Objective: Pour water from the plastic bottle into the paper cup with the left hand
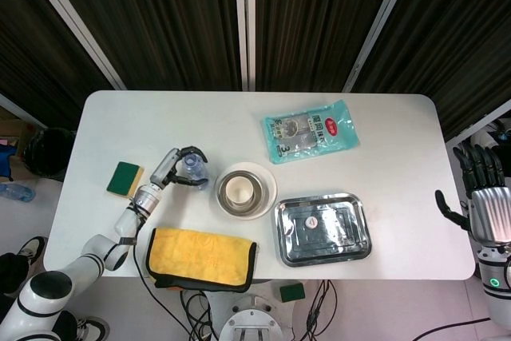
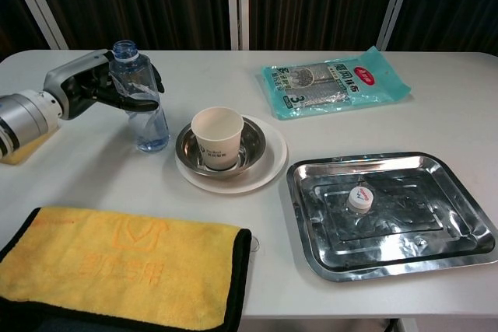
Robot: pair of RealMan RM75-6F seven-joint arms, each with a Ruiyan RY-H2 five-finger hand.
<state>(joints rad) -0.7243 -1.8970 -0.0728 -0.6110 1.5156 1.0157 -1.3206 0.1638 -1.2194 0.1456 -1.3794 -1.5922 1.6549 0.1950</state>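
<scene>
Plastic bottle (image 2: pixel 140 99) upright on table, uncapped, left hand (image 2: pixel 93 87) fingers (image 2: pixel 136 102) wrapped around its upper body, gripping. Paper cup (image 2: pixel 217 138) sits beyond the fingertips, in steel bowl (image 2: pixel 253 145). Advice: confirm firm grip before lifting; tilt slowly over cup. Right hand (image 1: pixel 483 197) idle, fingers spread.

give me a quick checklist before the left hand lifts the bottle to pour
1. Left hand wrapped around the clear plastic bottle: ok.
2. Grip firm enough to lift: cannot tell.
3. Bottle cap off: ok, the neck is open and a white cap lies in the steel tray.
4. White paper cup upright in the metal bowl: ok.
5. Path from bottle to cup free: ok.
6. Right hand away from the table: ok.
</scene>
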